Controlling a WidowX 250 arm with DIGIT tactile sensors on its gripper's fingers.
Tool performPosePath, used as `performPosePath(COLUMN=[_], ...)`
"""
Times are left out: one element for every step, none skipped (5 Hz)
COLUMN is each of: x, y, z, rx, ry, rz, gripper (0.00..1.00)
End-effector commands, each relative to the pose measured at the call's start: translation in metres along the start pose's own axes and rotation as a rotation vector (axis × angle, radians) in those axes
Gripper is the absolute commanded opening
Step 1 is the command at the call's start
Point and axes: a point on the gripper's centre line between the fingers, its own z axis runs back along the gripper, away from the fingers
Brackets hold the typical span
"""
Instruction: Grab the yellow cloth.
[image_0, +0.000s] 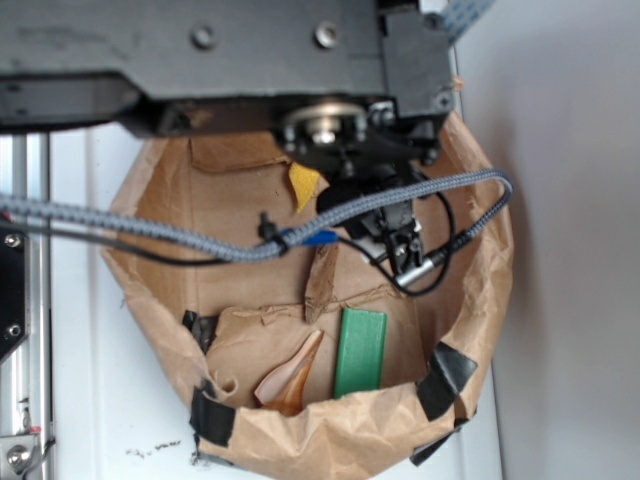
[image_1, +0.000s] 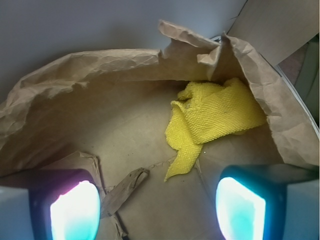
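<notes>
The yellow cloth (image_1: 212, 120) lies crumpled on the floor of a brown paper enclosure, against its far right wall, one pointed corner trailing toward me. In the exterior view only a small yellow corner of the cloth (image_0: 303, 184) shows under the arm. My gripper (image_1: 157, 210) is open; its two glowing pads (image_1: 75, 212) stand wide apart with only bare paper floor between them. The cloth's tip is a little ahead of the pads, nearer the right one, and touches neither. In the exterior view the gripper (image_0: 403, 248) hangs over the middle of the enclosure.
Crumpled paper walls (image_0: 330, 440) held with black tape ring the floor. A green rectangular block (image_0: 359, 352) and an orange-brown curved piece (image_0: 290, 380) lie near the front wall. A torn paper flap (image_1: 125, 190) sticks up near the left pad. Cables (image_0: 200, 235) cross above.
</notes>
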Motion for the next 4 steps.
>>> performPosePath(x=[0.005, 0.004, 0.008, 0.011], y=[0.011, 0.010, 0.010, 0.016], z=[-0.015, -0.036, -0.057, -0.057], rx=[0.062, -0.028, 0.026, 0.027], ry=[-0.116, -0.136, -0.141, -0.165], rz=[0.050, -0.047, -0.055, -0.052], gripper=[1.00, 1.00, 1.00, 1.00])
